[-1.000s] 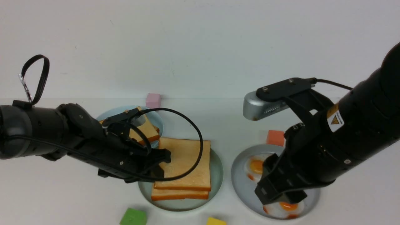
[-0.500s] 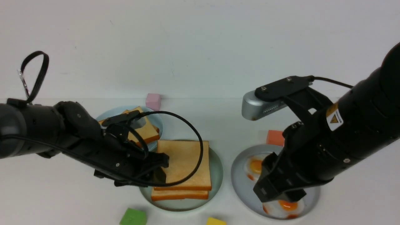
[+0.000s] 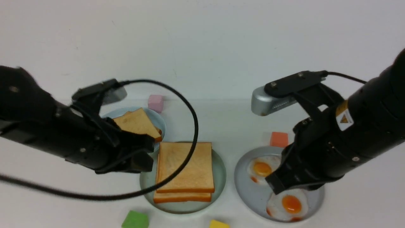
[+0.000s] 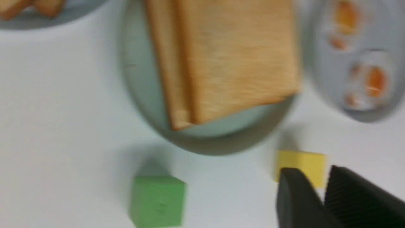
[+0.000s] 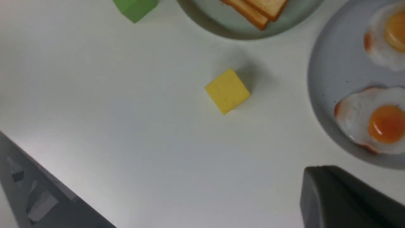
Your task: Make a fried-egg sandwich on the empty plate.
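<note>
1. The left arm has risen: the left claw (image 3: 151, 154) has drawn back off the toast stack (image 3: 185, 167), and the right claw (image 3: 278, 186) has closed, uncovering the near egg (image 3: 289, 204) on the grey plate.
2. Left claw: fingers narrowly apart, empty. Right claw: together.
3. Counts: three plates, with two slices stacked on the mint-green plate (image 3: 220, 172) and loose toast on the blue plate (image 3: 159, 118); two eggs, with the far egg (image 3: 262, 167) also on the grey plate.
4. Four blocks lie on the surface (image 3: 63, 196): pink block (image 3: 155, 103), orange block (image 3: 279, 139), green block (image 3: 135, 219), yellow block (image 3: 219, 224).

On the middle plate (image 3: 220, 177) lie stacked toast slices (image 3: 185, 167); the egg plate (image 3: 245, 190) sits right of it, the toast-pile plate (image 3: 159, 122) behind-left.
</note>
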Controlling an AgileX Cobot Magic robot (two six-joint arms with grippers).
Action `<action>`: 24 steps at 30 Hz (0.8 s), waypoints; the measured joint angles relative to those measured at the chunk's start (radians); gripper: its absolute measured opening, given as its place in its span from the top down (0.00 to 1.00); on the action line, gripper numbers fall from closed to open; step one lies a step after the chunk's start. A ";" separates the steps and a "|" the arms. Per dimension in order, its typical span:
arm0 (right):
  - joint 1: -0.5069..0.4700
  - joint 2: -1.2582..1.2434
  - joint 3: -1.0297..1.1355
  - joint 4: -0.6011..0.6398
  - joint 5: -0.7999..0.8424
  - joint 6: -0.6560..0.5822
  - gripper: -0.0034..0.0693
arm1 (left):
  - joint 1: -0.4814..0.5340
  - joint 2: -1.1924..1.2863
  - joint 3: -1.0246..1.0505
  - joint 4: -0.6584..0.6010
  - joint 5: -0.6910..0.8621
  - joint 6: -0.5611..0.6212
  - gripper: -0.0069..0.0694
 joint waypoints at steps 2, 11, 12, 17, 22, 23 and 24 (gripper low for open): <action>0.000 -0.055 0.029 -0.023 -0.006 0.037 0.97 | 0.000 -0.100 0.001 0.012 0.039 -0.005 0.89; 0.000 -0.449 0.345 -0.136 -0.294 0.100 0.97 | 0.000 -0.471 0.019 0.238 0.233 -0.129 0.93; 0.000 -0.512 0.404 -0.153 -0.340 0.103 0.97 | 0.000 -0.527 0.032 0.259 0.265 -0.151 0.93; 0.000 -0.831 0.679 -0.198 -0.515 0.104 0.97 | 0.000 -0.807 0.121 0.321 0.353 -0.222 0.93; 0.000 -1.111 0.871 -0.205 -0.658 0.104 0.97 | 0.000 -1.000 0.181 0.305 0.452 -0.277 0.93; 0.000 -1.146 0.893 -0.206 -0.685 0.104 0.96 | 0.000 -1.018 0.182 0.298 0.471 -0.283 0.93; 0.000 -1.179 0.916 -0.207 -0.706 0.104 0.96 | 0.000 -1.035 0.182 0.286 0.489 -0.286 0.93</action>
